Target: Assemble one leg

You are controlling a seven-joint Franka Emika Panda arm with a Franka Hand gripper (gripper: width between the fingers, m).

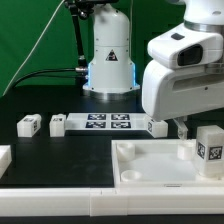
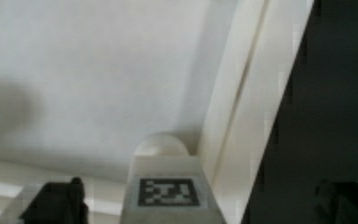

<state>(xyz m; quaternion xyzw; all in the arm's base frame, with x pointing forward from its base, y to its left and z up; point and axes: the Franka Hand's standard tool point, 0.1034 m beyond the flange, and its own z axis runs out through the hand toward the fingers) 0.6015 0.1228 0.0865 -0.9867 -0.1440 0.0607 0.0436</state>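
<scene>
A leg (image 2: 167,188), a small white block with square markers on its side faces, stands on the large white panel (image 2: 105,80) near its raised rim. My gripper (image 2: 202,205) is open above it. The dark fingertips (image 2: 59,203) stand wide on either side of the leg and do not touch it. In the exterior view the gripper (image 1: 183,130) hangs over the panel (image 1: 150,168) at the exterior view's right, above a leg (image 1: 185,150) standing in the panel. Another leg (image 1: 211,149) lies behind it, at the right end of the marker board.
The marker board (image 1: 106,123) lies behind the panel. Loose legs lie at its left (image 1: 30,124), (image 1: 57,125) and right (image 1: 157,127). A white part (image 1: 3,157) shows at the left edge. The robot base (image 1: 110,55) stands at the back.
</scene>
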